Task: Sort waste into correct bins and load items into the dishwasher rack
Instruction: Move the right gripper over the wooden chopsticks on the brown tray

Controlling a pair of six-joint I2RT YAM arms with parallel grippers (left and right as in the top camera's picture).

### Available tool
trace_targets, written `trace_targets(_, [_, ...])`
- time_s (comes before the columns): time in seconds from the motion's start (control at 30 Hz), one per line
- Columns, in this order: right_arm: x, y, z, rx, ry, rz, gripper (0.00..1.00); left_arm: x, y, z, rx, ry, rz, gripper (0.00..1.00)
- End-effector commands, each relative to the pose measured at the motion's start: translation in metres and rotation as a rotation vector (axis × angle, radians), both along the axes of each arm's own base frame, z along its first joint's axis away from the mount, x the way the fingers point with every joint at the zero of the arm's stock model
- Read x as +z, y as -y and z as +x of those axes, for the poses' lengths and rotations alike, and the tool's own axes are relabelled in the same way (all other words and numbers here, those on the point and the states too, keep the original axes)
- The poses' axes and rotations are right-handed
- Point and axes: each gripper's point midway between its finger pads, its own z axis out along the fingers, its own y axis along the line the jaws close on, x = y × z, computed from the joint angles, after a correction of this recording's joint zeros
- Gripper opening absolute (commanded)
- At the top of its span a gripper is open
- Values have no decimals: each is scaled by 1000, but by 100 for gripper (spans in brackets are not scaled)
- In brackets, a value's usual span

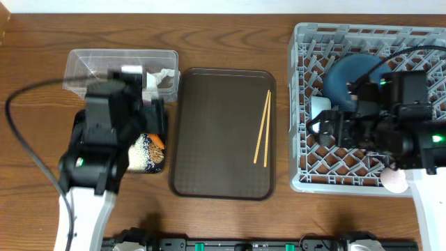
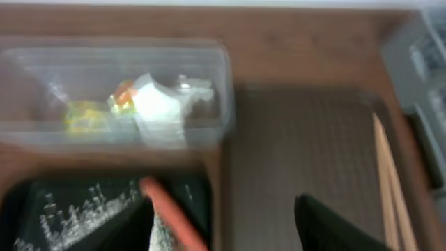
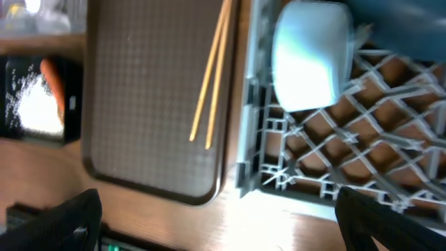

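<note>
The clear tub [image 1: 83,64] at back left holds the crumpled napkin [image 2: 157,108] and the green-yellow wrapper [image 2: 83,117]. The black tray [image 1: 165,162] in front of it holds rice [image 2: 77,209] and the orange carrot [image 2: 171,213]. My left gripper [image 2: 230,237] is open and empty, over the black tray's right edge, the carrot just inside its left finger. The chopsticks [image 1: 263,129] lie on the brown tray [image 1: 216,132]. The grey rack [image 1: 313,174] holds the dark blue bowl [image 1: 348,77] and a pale cup [image 3: 310,56]. My right gripper [image 3: 230,223] is open and empty at the rack's left front corner.
A pink cup [image 1: 396,183] shows at the rack's front edge under the right arm. The left arm hides most of the black tray in the overhead view. A cable loops over the table at the left. Bare wood runs along the front.
</note>
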Motion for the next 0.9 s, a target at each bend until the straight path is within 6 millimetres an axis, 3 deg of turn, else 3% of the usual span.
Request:
trace_targets(0.0, [-8, -19, -2, -8, -49, -15, 97, -6, 9, -32, 31, -101, -128, 67])
trace_targets(0.13, [-32, -63, -1, 45, -132, -20, 75, -29, 5, -73, 88, -278, -147, 80])
trace_targets(0.37, [-108, -113, 39, -19, -226, -125, 70, -50, 2, -110, 103, -455, -126, 85])
trace_targets(0.4, [-118, -119, 44, -28, -242, -117, 70, -51, 2, -112, 104, -465, -124, 89])
trace_targets(0.43, [-130, -125, 49, -35, -261, -109, 69, -52, 2, -114, 105, -472, -123, 99])
trace_targets(0.63, [-191, -141, 66, -68, -351, -116, 66, -52, 2, -113, 105, -474, -123, 98])
trace_targets(0.87, [-245, -137, 78, -87, -382, -192, 59, -53, 2, -113, 105, -476, -122, 98])
